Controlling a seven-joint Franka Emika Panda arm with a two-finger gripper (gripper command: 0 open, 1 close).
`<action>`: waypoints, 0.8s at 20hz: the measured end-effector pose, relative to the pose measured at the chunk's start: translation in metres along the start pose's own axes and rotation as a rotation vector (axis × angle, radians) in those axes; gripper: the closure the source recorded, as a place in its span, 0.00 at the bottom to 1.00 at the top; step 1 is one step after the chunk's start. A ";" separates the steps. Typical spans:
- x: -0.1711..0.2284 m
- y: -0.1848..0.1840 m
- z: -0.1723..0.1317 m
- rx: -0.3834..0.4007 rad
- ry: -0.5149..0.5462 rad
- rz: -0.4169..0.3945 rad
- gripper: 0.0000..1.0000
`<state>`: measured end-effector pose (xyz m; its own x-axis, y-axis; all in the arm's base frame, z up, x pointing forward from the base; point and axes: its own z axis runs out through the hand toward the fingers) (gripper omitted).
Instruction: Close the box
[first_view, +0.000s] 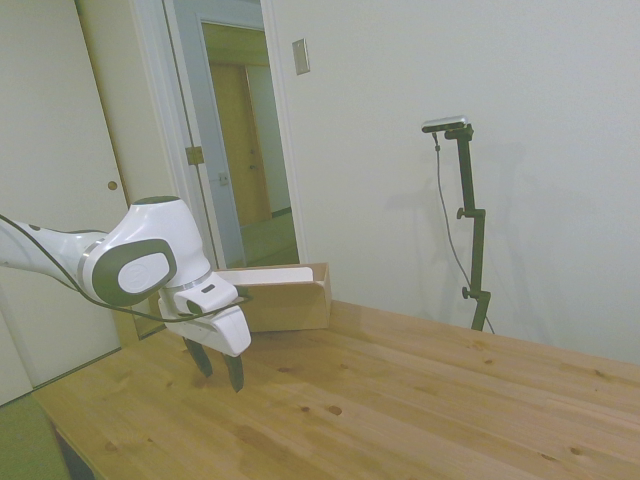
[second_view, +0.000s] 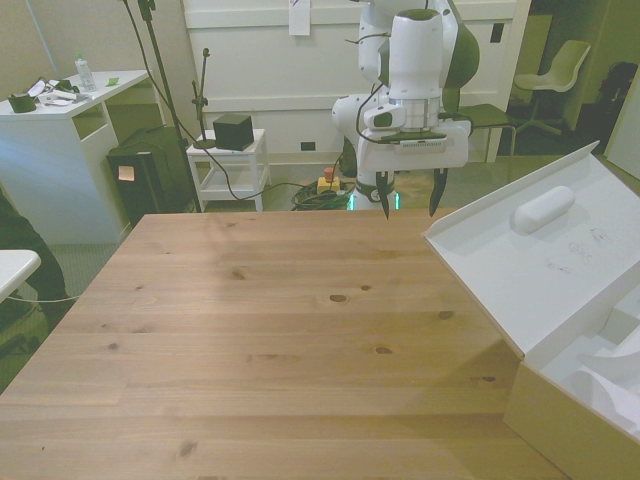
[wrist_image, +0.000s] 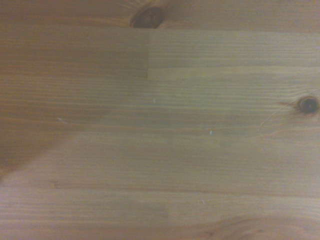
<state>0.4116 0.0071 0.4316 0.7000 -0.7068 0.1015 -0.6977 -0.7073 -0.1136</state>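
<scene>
Open box (second_view: 560, 300) sits well apart from spread jaws (second_view: 410, 205).

The arm (first_view: 130, 262) was glossy white, its rounded joints banded in dark grey, a thin black cable looping along it. Its gripper (second_view: 410, 205) had a boxy white body and two slim dark fingers (first_view: 234, 372).
</scene>
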 end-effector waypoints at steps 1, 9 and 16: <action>0.000 0.000 0.001 -0.002 -0.002 0.000 0.00; 0.020 -0.014 -0.016 0.026 0.016 0.009 0.00; 0.054 -0.074 -0.060 0.110 0.077 -0.072 0.00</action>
<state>0.4914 0.0207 0.5045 0.7309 -0.6560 0.1885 -0.6223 -0.7539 -0.2106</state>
